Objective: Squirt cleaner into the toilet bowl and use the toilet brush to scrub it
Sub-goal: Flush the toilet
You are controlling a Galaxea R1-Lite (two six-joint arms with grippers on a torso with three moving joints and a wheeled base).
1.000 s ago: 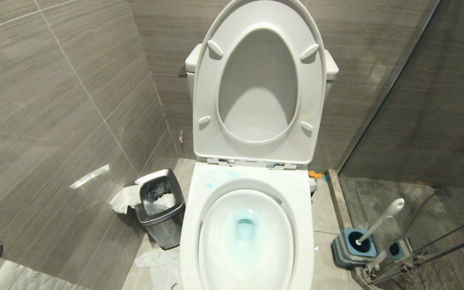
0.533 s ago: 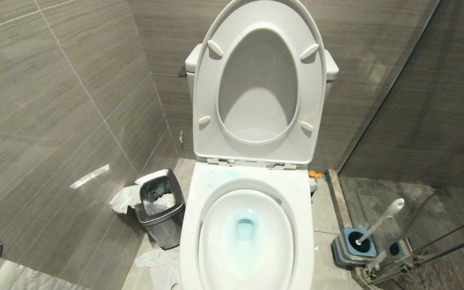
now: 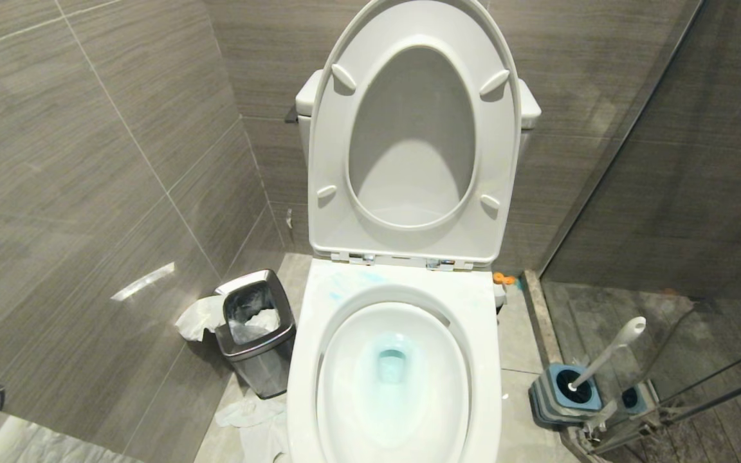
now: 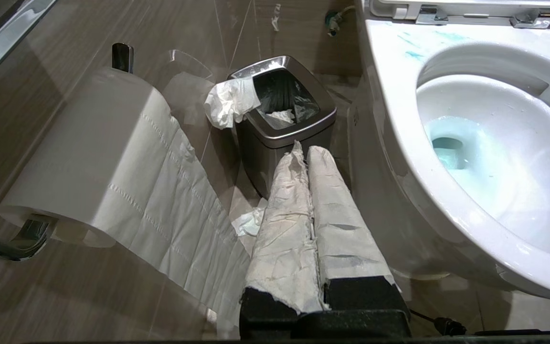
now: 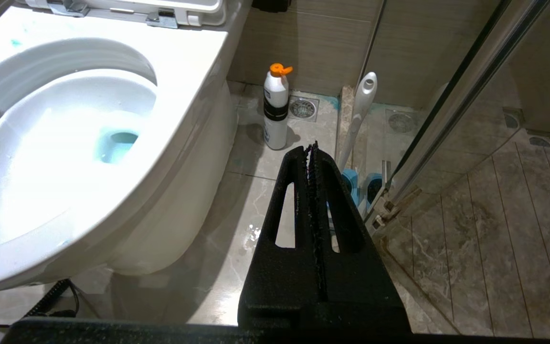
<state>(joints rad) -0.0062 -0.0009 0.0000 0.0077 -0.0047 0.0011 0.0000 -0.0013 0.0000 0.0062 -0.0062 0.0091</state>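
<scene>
The white toilet bowl (image 3: 303,360) stands in the middle with seat and lid raised. Turquoise cleaner (image 3: 391,365) tints the water, and pale blue smears (image 3: 335,294) mark the back rim. The toilet brush (image 3: 608,352) leans in its blue-and-grey holder (image 3: 554,400) on the floor to the bowl's right. Neither arm shows in the head view. My left gripper (image 4: 306,150), its fingers wrapped in white paper, hangs shut and empty beside the bowl's left wall (image 4: 389,143). My right gripper (image 5: 312,145) is shut and empty, low on the bowl's right, short of the brush handle (image 5: 358,112).
A steel waste bin (image 3: 256,331) with tissue stands left of the bowl, with more tissue on the floor. A toilet-paper roll (image 4: 89,157) hangs on the left wall. A white bottle with an orange cap (image 5: 275,107) stands behind the bowl. A glass shower partition (image 3: 666,212) closes the right side.
</scene>
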